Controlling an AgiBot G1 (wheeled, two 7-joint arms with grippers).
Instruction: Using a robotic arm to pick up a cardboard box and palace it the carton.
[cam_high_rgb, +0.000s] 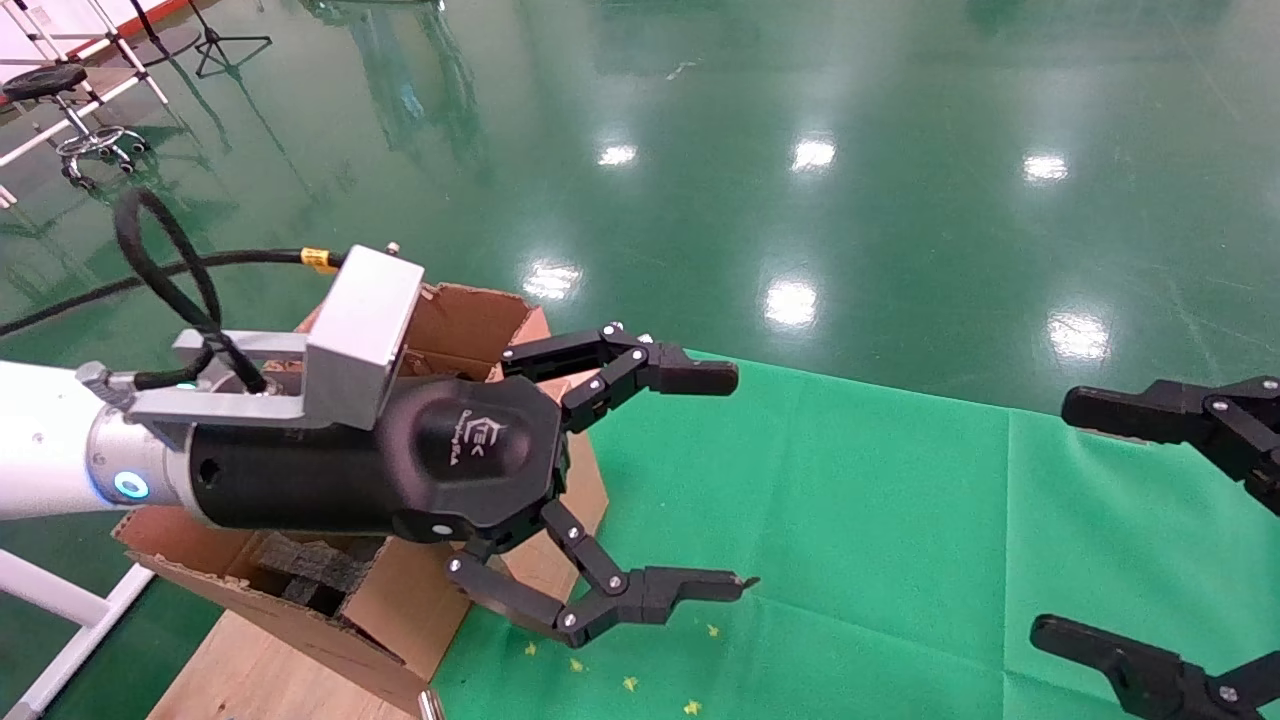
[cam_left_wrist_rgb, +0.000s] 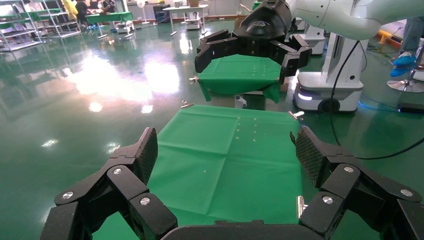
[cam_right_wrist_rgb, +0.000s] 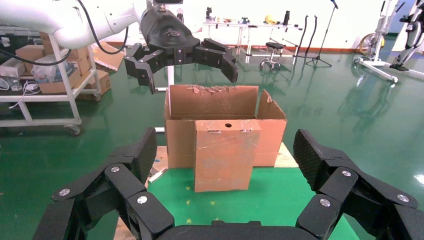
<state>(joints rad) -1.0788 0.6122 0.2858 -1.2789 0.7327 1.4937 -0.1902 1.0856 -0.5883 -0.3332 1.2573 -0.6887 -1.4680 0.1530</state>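
Note:
The carton (cam_high_rgb: 470, 320) stands open with torn flaps at the left end of the green cloth; it also shows in the right wrist view (cam_right_wrist_rgb: 215, 102). The small cardboard box (cam_right_wrist_rgb: 223, 155) stands upright on the cloth, leaning against the carton's near wall, its round hole near the top. In the head view it is mostly hidden behind my left gripper. My left gripper (cam_high_rgb: 742, 480) is open and empty, held above the carton's right side and the box; it also shows in the right wrist view (cam_right_wrist_rgb: 191, 77). My right gripper (cam_high_rgb: 1055, 518) is open and empty at the right edge, facing the box.
Black foam blocks (cam_high_rgb: 310, 570) lie inside the carton. The green cloth (cam_high_rgb: 850, 520) covers the table, with small yellow marks near the box. A wooden board (cam_high_rgb: 240, 670) lies under the carton. Shiny green floor surrounds the table.

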